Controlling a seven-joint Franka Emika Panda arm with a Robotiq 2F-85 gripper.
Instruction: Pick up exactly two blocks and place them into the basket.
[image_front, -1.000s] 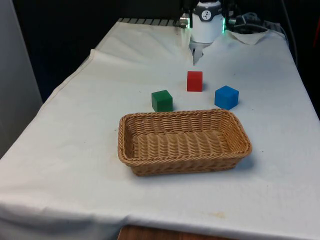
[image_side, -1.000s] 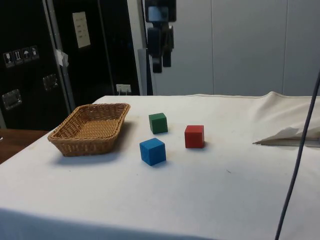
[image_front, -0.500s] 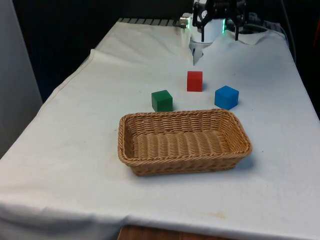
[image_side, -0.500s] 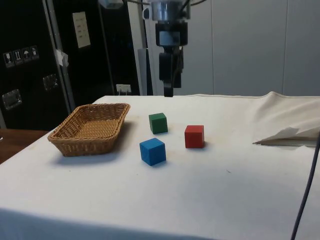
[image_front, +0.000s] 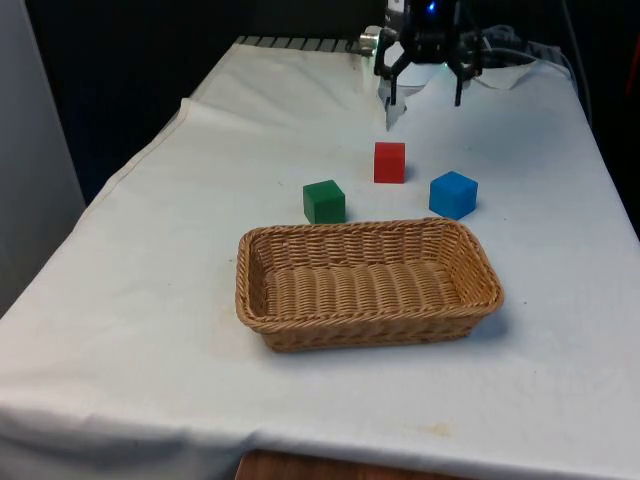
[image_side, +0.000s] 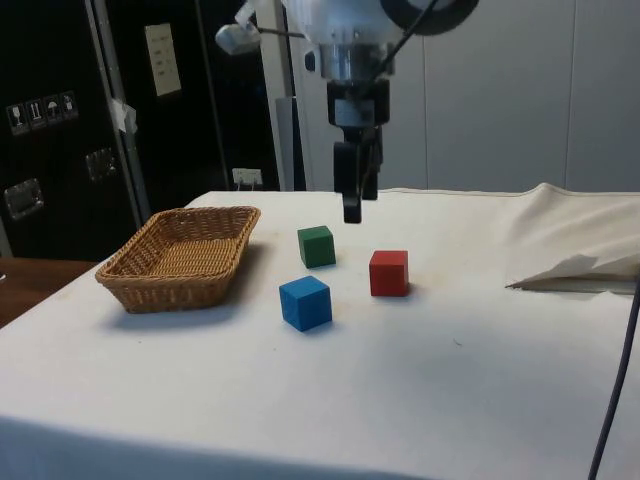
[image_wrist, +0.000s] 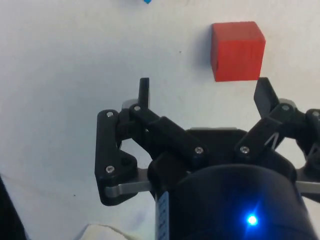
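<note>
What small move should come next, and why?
Probably shift the gripper over the red block, then lower. Its fingers are open and empty above the cloth, the wrist view shows the block off to one side rather than between them, and the basket holds nothing.

Lighting even and bright on the white cloth (image_front: 200, 300). Soft short shadows beside the basket (image_front: 365, 283) and blocks. Background dark. No glare or blur noted.

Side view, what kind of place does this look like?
Probably a robotics lab or test room: a table under a white cloth carries only a wicker basket and three coloured blocks, the open tool hangs above them, and dark cabinets stand behind.
</note>
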